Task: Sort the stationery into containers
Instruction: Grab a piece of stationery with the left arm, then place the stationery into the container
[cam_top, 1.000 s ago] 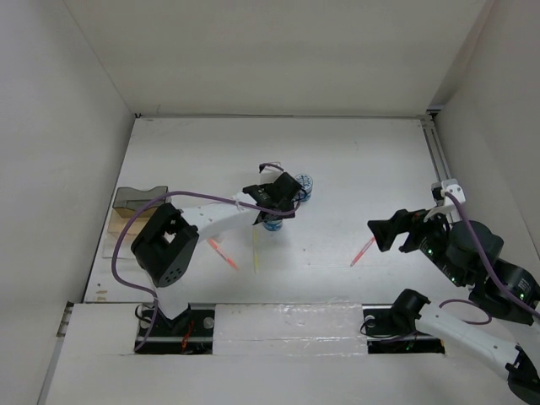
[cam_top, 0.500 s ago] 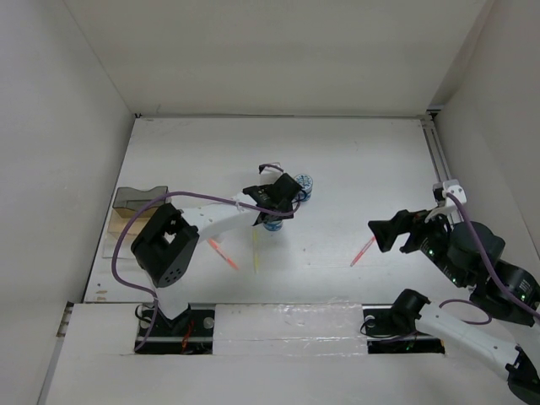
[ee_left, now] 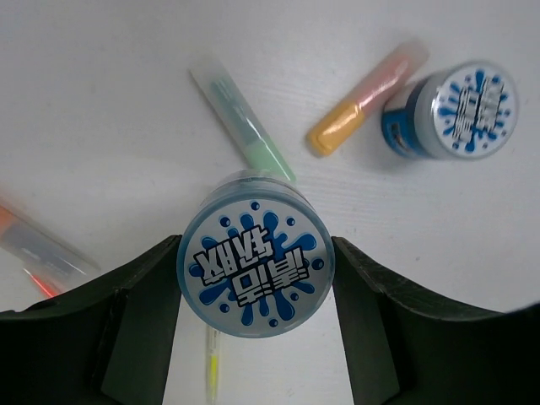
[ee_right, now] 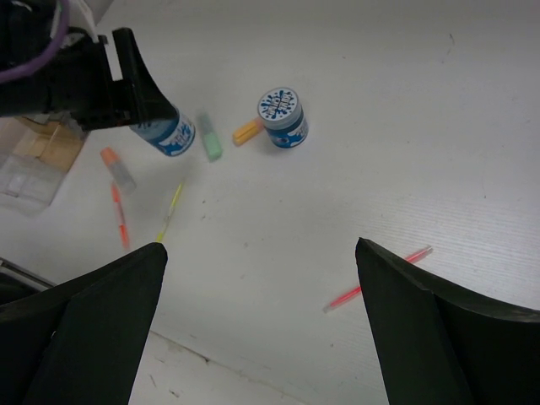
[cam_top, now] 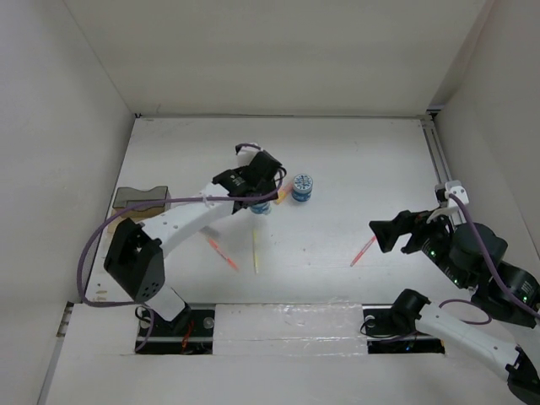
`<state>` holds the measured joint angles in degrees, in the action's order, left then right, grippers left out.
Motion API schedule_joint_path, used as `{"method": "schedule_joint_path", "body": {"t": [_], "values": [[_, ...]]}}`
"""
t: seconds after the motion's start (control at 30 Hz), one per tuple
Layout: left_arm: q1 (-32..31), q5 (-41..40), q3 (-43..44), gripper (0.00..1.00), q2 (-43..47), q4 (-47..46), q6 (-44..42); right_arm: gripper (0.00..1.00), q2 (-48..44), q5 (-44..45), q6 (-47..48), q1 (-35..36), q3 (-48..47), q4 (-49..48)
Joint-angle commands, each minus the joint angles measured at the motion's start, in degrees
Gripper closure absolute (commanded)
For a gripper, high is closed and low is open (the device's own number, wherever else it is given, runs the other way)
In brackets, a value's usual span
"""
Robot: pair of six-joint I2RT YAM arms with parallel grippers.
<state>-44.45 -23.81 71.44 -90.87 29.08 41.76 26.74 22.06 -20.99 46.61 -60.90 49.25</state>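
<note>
— Stationery check: which items are hidden, cut off or hard to read?

— The green-grey highlighter (ee_left: 245, 122) is partly covered by the held cylinder (ee_left: 256, 257) in the left wrist view. In the top view it is concealed under the left gripper (cam_top: 258, 201). Only a short length of the yellow pen (ee_left: 213, 367) is seen below that cylinder. An orange-capped marker (ee_left: 42, 249) is cropped by the frame edge. The tray (ee_right: 29, 169) is cut off in the right wrist view, and its compartments cannot be resolved. Whether the held cylinder's base touches the table (cam_top: 354, 160) cannot be determined.

— How are the jaws set, and where are the items located?

— The left jaws are pinched on the cylinder's sides, with one black finger (ee_left: 139, 329) on each side. The right gripper (ee_right: 260, 246) is spread wide with nothing between its jaws. It is held over the table's right part, near the pink pen (ee_right: 378, 278). The second cylinder (ee_left: 451, 114) stands upright, and the orange highlighter (ee_left: 367, 97) lies just beside it. The orange-red pen (cam_top: 224, 253) lies near the yellow pen, not touching it. The tray is placed at the table's left edge, well apart from both cylinders.

— Surface, room, materials?

— The table is white, matte and faintly grained. It is enclosed by plain white walls (cam_top: 278, 51). Both cylinders are round and blue-sided, with white tops printed with a blue splash. The highlighters are stubby and translucent. The pens are thin.
</note>
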Motion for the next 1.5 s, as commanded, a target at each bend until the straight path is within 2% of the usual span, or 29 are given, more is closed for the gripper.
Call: {"method": "schedule_joint_path", "body": {"t": [0.0, 0.17, 0.27, 0.3, 0.43, 0.63, 0.77, 1.0, 1.27, 1.4, 1.47], "values": [[4.09, -2.29, 4.23, 1.00, 4.91, 1.68, -2.11, 0.00, -0.73, -0.18, -0.36, 0.59, 0.08, -1.97], [14.37, -2.29, 6.60, 1.00, 6.14, 4.13, -3.44, 0.00, -0.73, -0.70, -0.36, 0.59, 0.08, -1.97], [22.28, -4.22, 8.27, 1.00, 6.67, 5.99, -0.98, 0.00, -0.73, -1.50, -0.36, 0.59, 0.08, -1.97], [26.74, -3.01, 8.28, 1.00, 6.67, 5.99, -0.98, 0.00, -0.73, -2.28, 0.25, 0.59, 0.08, -1.97], [36.50, -0.71, 8.28, 1.00, 7.81, 5.02, -1.59, 0.00, -0.73, -4.21, 0.87, 0.59, 0.08, -3.02], [42.94, -2.90, 14.33, 1.00, 6.67, 8.62, -1.59, 0.00, -0.20, -6.16, 2.62, 0.59, 0.61, -4.08], [50.83, -1.77, 14.96, 1.00, 4.57, 9.15, -1.59, 0.00, -0.20, -6.77, 3.15, 0.59, 1.14, -4.61], [57.27, -1.24, 16.71, 1.00, 0.01, 7.92, -2.82, 0.00, 0.33, -8.09, 4.21, 0.59, 0.61, -4.61], [57.81, -3.60, 24.10, 1.00, -9.58, 12.32, -1.77, 0.00, 0.86, -7.56, 4.21, 0.59, 0.61, -4.61], [57.81, -4.75, 23.58, 1.00, -9.59, 11.79, -1.77, 0.00, 0.86, -4.58, 3.68, 0.59, 1.67, -4.61], [59.91, -3.53, 23.57, 1.00, -9.59, 11.79, -1.77, 0.00, 0.86, -4.57, 3.68, 0.59, 1.67, -4.61]]}}
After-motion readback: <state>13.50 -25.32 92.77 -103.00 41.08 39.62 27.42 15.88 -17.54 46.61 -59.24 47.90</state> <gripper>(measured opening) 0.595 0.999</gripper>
